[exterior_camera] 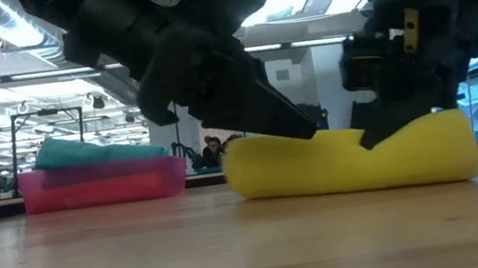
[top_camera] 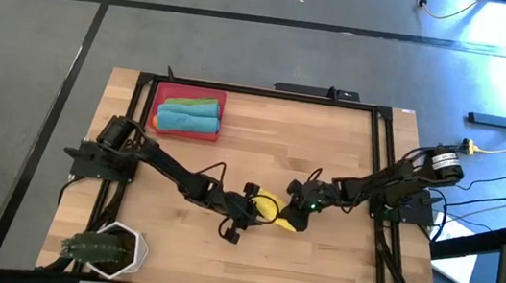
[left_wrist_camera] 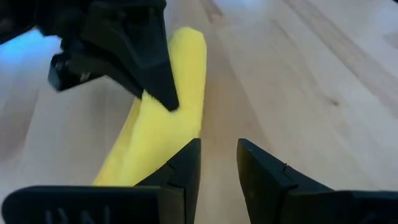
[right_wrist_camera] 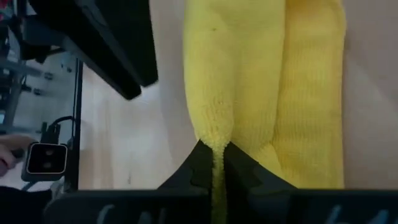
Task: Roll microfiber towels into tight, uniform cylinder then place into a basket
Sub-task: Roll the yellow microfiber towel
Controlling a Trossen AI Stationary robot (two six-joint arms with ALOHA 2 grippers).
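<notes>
A: Two sets of jaws: our right gripper pinches the yellow towel's edge; our left gripper stands parted, empty, beside it.

B: Mid-table, half rolled. If we tug, it may unroll before the basket.

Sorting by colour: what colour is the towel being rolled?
Yellow towel; clearest in the right wrist view.

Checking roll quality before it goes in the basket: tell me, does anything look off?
The yellow towel is a loose, uneven roll: it sags mid-length, and the right gripper pinches a loose edge. The left gripper holds nothing.
</notes>
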